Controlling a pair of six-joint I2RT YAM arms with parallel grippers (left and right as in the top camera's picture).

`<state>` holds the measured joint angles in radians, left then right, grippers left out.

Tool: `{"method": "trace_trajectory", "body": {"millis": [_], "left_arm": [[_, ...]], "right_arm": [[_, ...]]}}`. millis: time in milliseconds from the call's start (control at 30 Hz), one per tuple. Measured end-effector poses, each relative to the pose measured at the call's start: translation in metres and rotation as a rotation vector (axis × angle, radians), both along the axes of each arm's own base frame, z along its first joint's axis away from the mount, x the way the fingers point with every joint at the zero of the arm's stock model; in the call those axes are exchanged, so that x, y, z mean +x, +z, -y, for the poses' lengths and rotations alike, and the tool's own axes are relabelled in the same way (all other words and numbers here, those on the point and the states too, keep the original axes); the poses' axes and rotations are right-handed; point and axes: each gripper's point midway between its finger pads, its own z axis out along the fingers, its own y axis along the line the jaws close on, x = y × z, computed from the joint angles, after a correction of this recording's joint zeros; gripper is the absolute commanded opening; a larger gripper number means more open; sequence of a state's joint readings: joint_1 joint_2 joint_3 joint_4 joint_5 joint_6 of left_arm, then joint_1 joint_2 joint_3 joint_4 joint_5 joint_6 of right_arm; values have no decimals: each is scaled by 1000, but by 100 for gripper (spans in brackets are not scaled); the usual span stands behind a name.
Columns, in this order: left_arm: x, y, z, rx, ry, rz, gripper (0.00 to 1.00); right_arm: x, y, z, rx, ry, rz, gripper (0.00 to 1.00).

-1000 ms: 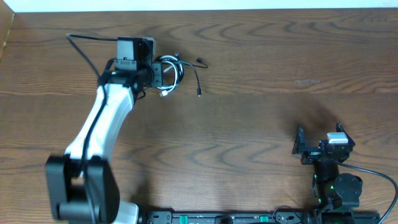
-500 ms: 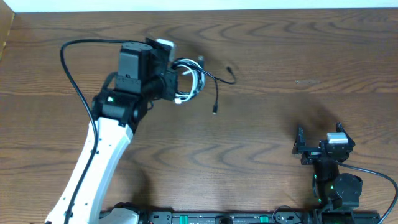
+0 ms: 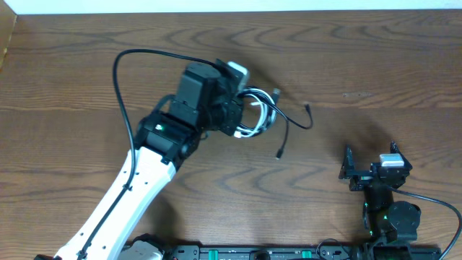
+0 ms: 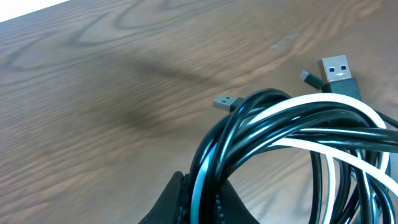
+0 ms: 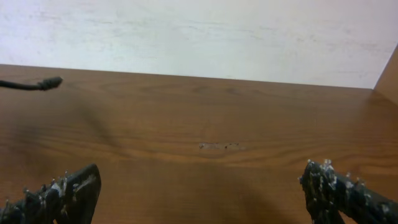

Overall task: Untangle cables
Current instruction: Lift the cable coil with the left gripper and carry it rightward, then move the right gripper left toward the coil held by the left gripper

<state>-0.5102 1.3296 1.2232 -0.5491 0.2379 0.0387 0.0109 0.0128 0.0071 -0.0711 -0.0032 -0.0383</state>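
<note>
- Black and white turns of the cables (image 3: pixel 258 119) sit wound together in one tight coil. I judge the untangling barely begun, since neither cord lies apart from the other.
- Holding that coil is the left gripper (image 4: pixel 198 202), clamped shut on its lower edge. It pinches several black turns and at least one white turn together.
- From overhead, the bundle hangs at the tip of the left arm over the far middle of the table (image 3: pixel 58 87). The wrist view puts a soft shadow on the wood well off from the coil, so it looks lifted. I cannot tell whether any part touches the wood.
- Two black tails (image 3: pixel 279 152) trail out of the coil toward the right and end in small plugs. A larger USB plug (image 4: pixel 339 76) pokes out at the coil's far side.
- Down at the near right edge, the right gripper (image 5: pixel 200 198) has its jaws spread wide and holds nothing. It is well apart from the bundle.
- What remains, by my reading, is nearly everything: loosening the loops, drawing one cord free of the other, and laying the two down separately.
- Between the two arms nothing stands on the wood, so the approach for the right arm looks free.
- The likelier hindrance is the grip itself, because pinching both colours in one bite may keep the loops locked.
- The left arm's own thick black cable (image 3: pixel 117 76) arcs beside it and should not be mistaken for a cord of the task.
</note>
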Motion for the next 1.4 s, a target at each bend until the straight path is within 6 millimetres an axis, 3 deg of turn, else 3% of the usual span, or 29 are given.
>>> {"method": "trace_trajectory", "body": {"millis": [167,433,800,1133,1400], "left_arm": [[-1,4,8,-55,68,-27,7],[12,2,-11,-136,340,-95,8],[19,1,-25,-289,621,-195,7],[14,-6,-29,-403,781,-314,7],[12,-9,-31,-444,842,-357,7]], "right_arm": [[0,0,-1,16,3,0,99],[0,1,-5,214,11,-2,99],[-4,8,-32,349,162,-22,99],[-10,71,-42,362,213,-61,99],[12,107,-70,391,360,-209,99]]}}
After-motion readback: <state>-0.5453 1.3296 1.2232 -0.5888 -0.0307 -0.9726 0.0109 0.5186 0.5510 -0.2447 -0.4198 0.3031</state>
